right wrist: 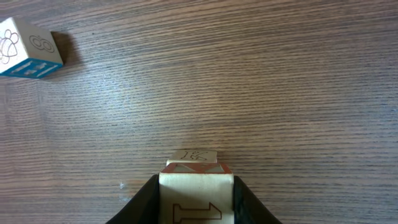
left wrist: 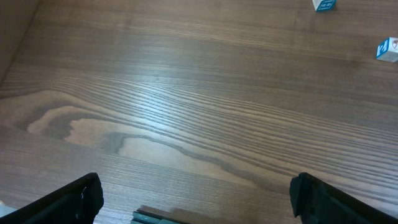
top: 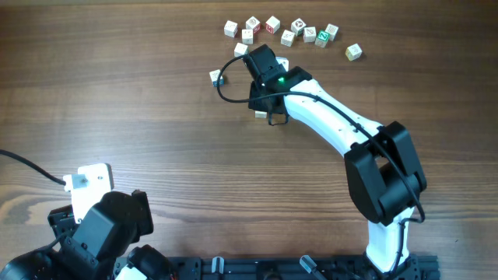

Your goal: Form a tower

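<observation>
My right gripper (right wrist: pixel 196 202) is shut on a whitish cube (right wrist: pixel 196 186) with a red-printed top edge and an arrow outline on the face towards the camera. Directly beyond it a second cube (right wrist: pixel 194 157), marked with a K, rests on the wood, so the two line up as the tower. I cannot tell whether they touch. From overhead the right gripper (top: pixel 269 111) covers both, with only a pale corner of a cube (top: pixel 260 115) peeking out. My left gripper (left wrist: pixel 199 199) hangs open over bare wood at the near left, holding nothing.
Several loose cubes (top: pixel 272 27) lie in a row along the far edge, and one more (top: pixel 354 52) sits to their right. A blue-sided cube (top: pixel 215 76) sits left of the right gripper and also shows in the right wrist view (right wrist: pixel 28 46). Two cubes (left wrist: pixel 324 4) show far off in the left wrist view.
</observation>
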Available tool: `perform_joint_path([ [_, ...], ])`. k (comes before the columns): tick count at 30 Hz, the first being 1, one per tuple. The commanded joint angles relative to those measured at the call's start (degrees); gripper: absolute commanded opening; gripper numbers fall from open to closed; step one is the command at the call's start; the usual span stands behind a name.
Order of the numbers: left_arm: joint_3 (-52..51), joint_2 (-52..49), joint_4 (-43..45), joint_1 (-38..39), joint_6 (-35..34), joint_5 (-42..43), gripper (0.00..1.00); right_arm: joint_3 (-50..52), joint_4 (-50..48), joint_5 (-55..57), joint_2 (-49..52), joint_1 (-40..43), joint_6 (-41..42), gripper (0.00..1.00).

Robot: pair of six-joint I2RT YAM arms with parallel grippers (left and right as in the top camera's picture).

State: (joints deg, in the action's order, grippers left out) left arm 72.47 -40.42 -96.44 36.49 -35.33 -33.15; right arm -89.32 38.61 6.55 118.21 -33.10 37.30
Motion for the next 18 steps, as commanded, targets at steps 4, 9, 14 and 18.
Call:
perform_joint_path([
  [4, -0.15, 0.2, 0.07, 0.0, -1.16, -0.59, 1.0, 0.2, -0.5, 0.09, 1.4, -1.16, 0.39, 0.25],
  [9, -0.15, 0.2, 0.07, 0.0, -1.16, -0.59, 1.0, 0.2, -0.11, 2.89, 1.49, -1.6, 2.91, 0.25],
  [14, -0.15, 0.2, 0.07, 0.0, -1.16, -0.59, 1.0, 0.2, 0.02, 3.76, 1.49, -1.6, 3.39, 0.25],
  [18, -0.15, 0.2, 0.07, 0.0, -1.16, -0.59, 1.0, 0.2, 0.07, 4.15, 1.86, -1.6, 3.41, 0.24],
])
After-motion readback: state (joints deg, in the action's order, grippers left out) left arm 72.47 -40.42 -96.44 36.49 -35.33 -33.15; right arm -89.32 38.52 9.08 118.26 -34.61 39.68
